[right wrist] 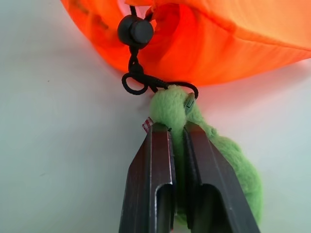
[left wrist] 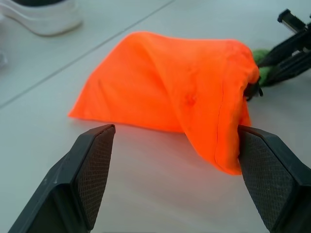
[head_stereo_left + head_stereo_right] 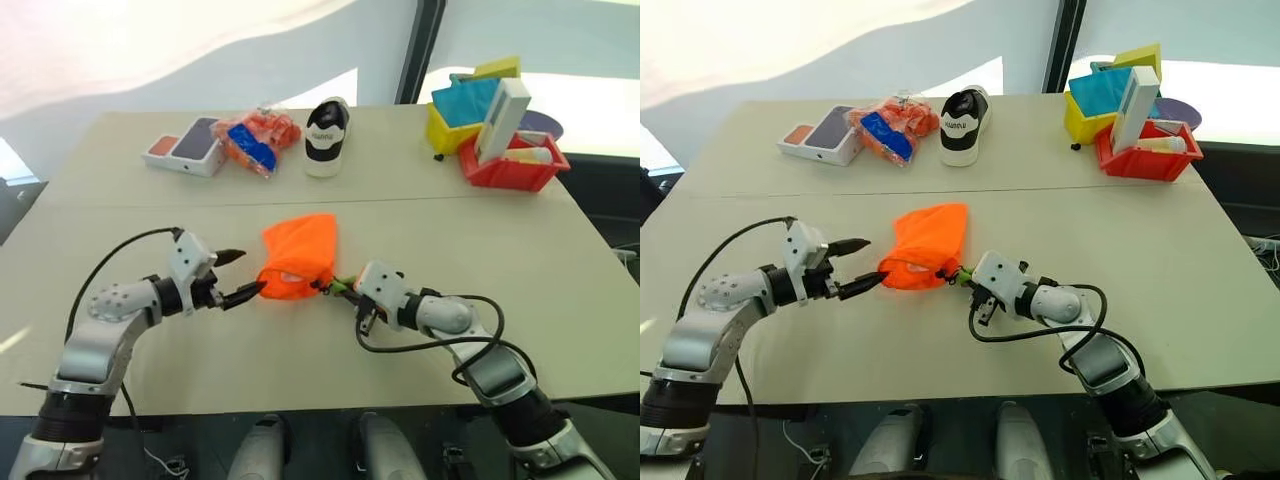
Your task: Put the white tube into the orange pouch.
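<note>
Orange pouch (image 3: 297, 257) lies on the near half of my table (image 3: 560, 290), soft fabric slumped into a creased wedge, its gathered mouth toward me. A round black cord stopper (image 1: 135, 31) sits at the mouth, thin black cord knotted below it, ending in a fuzzy green felt loop (image 1: 170, 109).

Right gripper (image 1: 177, 131): flat dark fingers pinched narrow on the green loop, felt squeezed between them.

Left gripper (image 3: 238, 275): fingers spread wide, holding nothing. Textured black pads (image 2: 95, 170) stand either side of the pouch's near corner; one fingertip is just at the fabric edge, and I cannot tell whether it touches.

White tube: it lies in the red bin; the pouch looks lumpy, contents hidden.

Far side of the table: a flat box (image 3: 185, 146), a crinkly orange-and-blue packet (image 3: 255, 138), a black-and-white shoe (image 3: 326, 135), a red bin (image 3: 512, 168) with a tall white box (image 3: 502, 118), a yellow bin (image 3: 447, 128).
</note>
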Controlling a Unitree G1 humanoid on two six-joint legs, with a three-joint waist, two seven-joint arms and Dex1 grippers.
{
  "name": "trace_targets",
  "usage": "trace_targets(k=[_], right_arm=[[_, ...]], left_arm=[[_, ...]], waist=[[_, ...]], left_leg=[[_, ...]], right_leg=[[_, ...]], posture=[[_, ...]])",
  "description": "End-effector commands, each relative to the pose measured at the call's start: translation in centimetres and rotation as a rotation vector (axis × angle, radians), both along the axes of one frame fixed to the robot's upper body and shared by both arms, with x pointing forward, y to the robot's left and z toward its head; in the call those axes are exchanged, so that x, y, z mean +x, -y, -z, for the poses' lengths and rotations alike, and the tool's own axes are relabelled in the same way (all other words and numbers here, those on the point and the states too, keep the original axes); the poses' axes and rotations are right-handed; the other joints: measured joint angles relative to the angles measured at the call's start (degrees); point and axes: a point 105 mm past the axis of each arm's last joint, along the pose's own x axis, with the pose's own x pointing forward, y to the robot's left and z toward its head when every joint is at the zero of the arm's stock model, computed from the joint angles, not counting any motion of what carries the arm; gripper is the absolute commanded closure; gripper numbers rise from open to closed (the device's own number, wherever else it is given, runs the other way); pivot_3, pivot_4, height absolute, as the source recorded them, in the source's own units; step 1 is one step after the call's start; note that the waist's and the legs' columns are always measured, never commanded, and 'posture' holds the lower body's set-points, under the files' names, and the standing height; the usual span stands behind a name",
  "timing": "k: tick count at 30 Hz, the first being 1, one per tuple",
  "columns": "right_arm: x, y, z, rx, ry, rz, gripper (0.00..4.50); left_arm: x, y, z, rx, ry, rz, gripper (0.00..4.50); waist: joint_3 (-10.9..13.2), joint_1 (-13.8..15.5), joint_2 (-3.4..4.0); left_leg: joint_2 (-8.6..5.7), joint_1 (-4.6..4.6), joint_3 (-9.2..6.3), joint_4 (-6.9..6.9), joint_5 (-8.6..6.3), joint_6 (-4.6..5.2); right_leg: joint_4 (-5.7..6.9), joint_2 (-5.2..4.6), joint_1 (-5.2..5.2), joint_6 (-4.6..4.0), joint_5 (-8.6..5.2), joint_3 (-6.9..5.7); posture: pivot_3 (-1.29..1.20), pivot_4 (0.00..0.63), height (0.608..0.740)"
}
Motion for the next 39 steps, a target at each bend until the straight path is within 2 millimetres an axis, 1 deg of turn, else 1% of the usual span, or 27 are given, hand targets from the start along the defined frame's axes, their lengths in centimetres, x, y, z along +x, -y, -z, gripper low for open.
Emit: trace_targets(k=[1,4,7,9,13,16,19,22,24,27,32,39], right_arm=[[-0.6,1.9,-1.7,0.025,0.028,0.013,4.41],[-1.5,3.5,-2.5,0.038,0.018,0.021,4.41],[-2.1,4.5,-2.9,0.043,0.011,0.032,4.41],[-2.2,4.8,-3.1,0.051,0.012,0.046,4.41],[-2.2,4.9,-3.5,0.078,0.012,0.059,4.41],[-2.7,5.4,-4.1,0.124,-0.005,0.065,4.41],[-3.2,6.0,-4.3,0.151,-0.021,0.076,4.41],[-3.8,6.6,-4.7,0.194,-0.04,0.09,4.41],[-4.1,6.9,-5.0,0.23,-0.048,0.1,4.41],[-4.5,7.2,-5.4,0.258,-0.053,0.108,4.41],[-4.7,6.9,-5.9,0.289,-0.053,0.109,4.41],[-4.4,6.7,-6.1,0.291,-0.048,0.117,4.41]], left_arm=[[-0.1,0.4,-2.2,0.003,0.072,0.038,0.49],[0.0,1.4,-2.7,0.01,0.088,0.089,0.49],[0.1,2.5,-3.1,0.027,0.104,0.146,0.49],[0.1,3.6,-3.2,0.054,0.115,0.21,0.49],[0.1,5.1,-2.8,0.133,0.146,0.307,0.49],[0.6,7.3,-3.3,0.139,0.185,0.395,0.49],[1.0,8.3,-3.2,0.16,0.207,0.437,0.49],[1.5,9.1,-2.5,0.215,0.23,0.477,0.49],[1.6,9.7,-2.2,0.218,0.237,0.504,0.49],[1.6,10.7,-2.2,0.209,0.254,0.538,0.49],[1.3,11.9,-1.8,0.223,0.278,0.592,0.49],[0.4,14.1,-1.5,0.233,0.305,0.658,0.49]], waist=[[0.0,0.1,0.0],[0.0,0.1,-0.02],[0.0,-0.2,-0.03],[0.0,-0.2,-0.04],[0.0,-0.2,-0.04],[0.0,0.2,-0.07],[0.0,0.1,-0.09],[0.1,0.0,-0.1],[0.1,-0.1,-0.1],[0.1,-0.1,-0.1],[0.1,-0.1,-0.1],[0.1,0.0,-0.1]], left_leg=[[-0.02,-0.01,0.0,0.0,0.0,0.0],[-0.03,-0.05,0.0,0.01,0.0,0.0],[-0.03,-0.04,0.0,0.01,0.0,0.0],[-0.01,0.0,0.02,0.02,0.0,0.0],[0.0,0.02,0.03,0.02,0.0,0.0],[-0.01,-0.01,0.03,0.02,0.0,0.0],[-0.05,-0.1,0.02,0.1,0.0,0.0],[-0.08,-0.11,0.03,0.09,0.0,0.0],[-0.07,-0.07,0.03,0.08,0.0,0.01],[-0.04,-0.06,0.01,0.08,0.0,0.01],[-0.04,-0.06,0.01,0.09,0.0,0.01],[-0.06,-0.07,0.01,0.11,0.0,0.01]], right_leg=[[0.0,-0.02,0.01,0.03,-0.01,0.0],[-0.03,-0.02,0.01,0.05,-0.01,0.0],[-0.02,0.01,0.01,0.05,0.0,0.0],[0.0,0.04,0.01,0.04,0.0,0.0],[0.02,0.06,0.01,0.03,0.0,0.01],[0.01,0.07,0.01,0.05,0.01,0.01],[-0.03,0.05,0.01,0.09,0.02,0.0],[-0.03,0.02,0.02,0.11,0.02,0.01],[0.0,0.03,0.02,0.12,0.02,0.01],[0.03,0.07,0.01,0.12,0.03,0.0],[0.04,0.07,0.01,0.13,0.03,0.01],[0.03,0.06,0.03,0.13,0.03,0.01]], posture=[[0.0,0.15,0.74],[0.0,0.15,0.74],[0.0,0.15,0.74],[0.0,0.15,0.74],[0.0,0.15,0.74],[0.0,0.15,0.74],[0.0,0.15,0.74],[0.0,0.15,0.74],[0.0,0.15,0.74],[0.0,0.15,0.74],[0.0,0.15,0.74],[0.0,0.15,0.74]])
